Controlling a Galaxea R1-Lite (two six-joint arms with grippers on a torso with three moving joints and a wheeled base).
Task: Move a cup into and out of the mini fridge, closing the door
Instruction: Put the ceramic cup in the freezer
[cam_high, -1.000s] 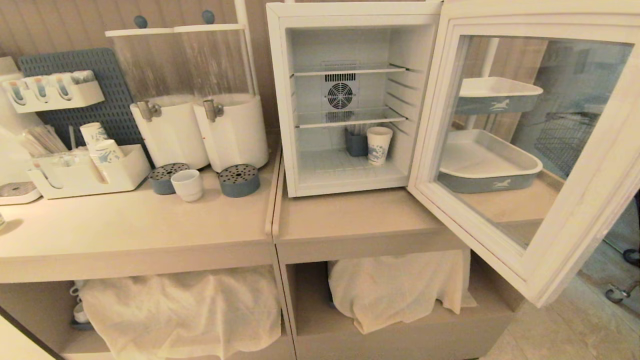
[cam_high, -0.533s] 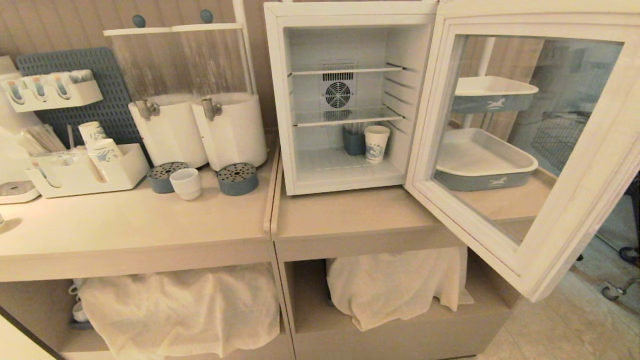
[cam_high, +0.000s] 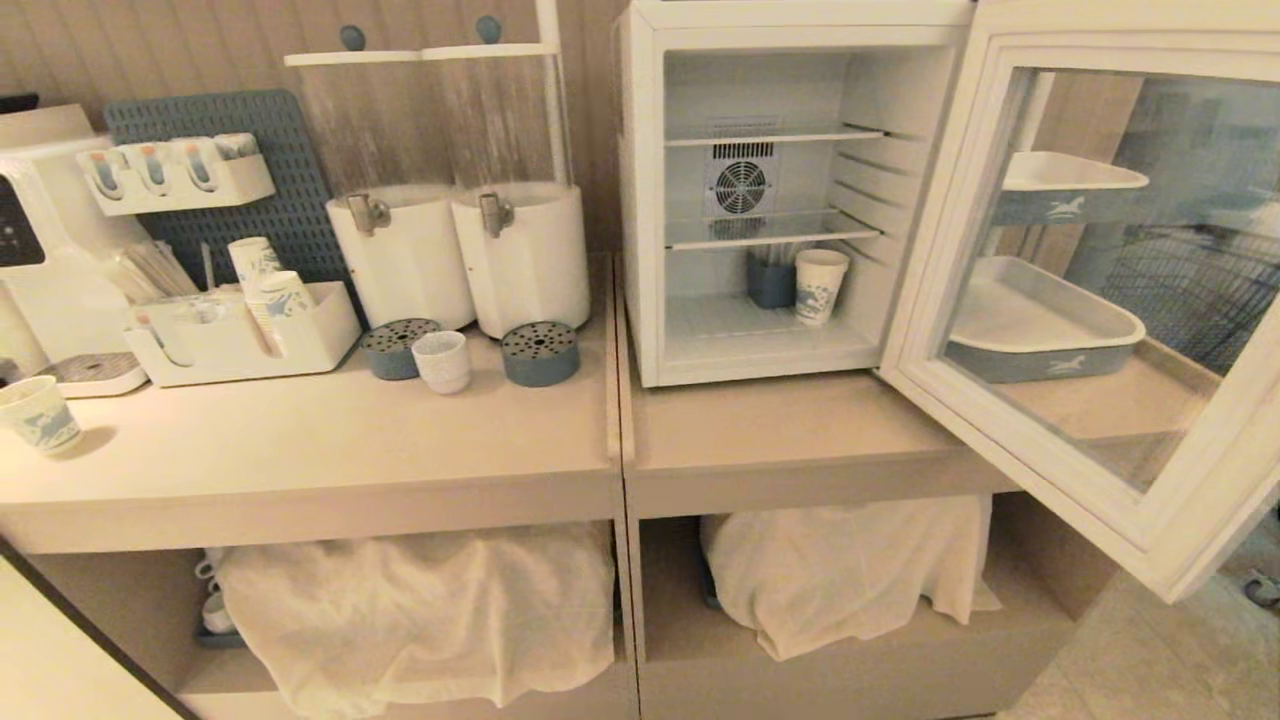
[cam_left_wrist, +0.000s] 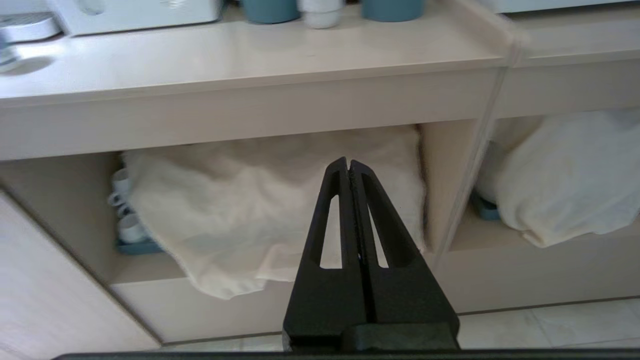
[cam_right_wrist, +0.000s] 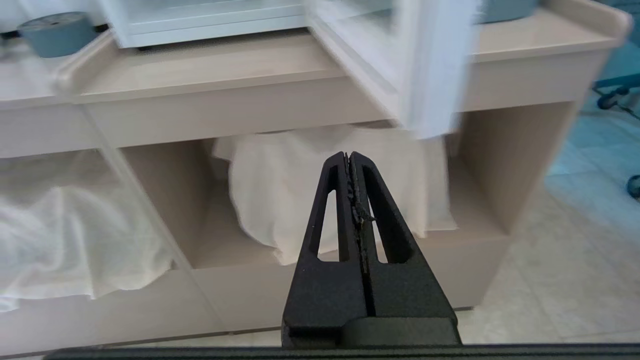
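Both jaws pressed together, nothing held.

Head view high, facing counter (cam_high: 400, 440); both wrist views low, facing cloth-covered shelves, sharing counter edge.

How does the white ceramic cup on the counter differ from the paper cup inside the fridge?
The cup is plain white, squat, with a stepped foot; the paper cup is taller, tapered and blue-patterned. The cup stands on the countertop between two blue drip trays; the paper cup stands on the floor of the mini fridge. Both are upright.
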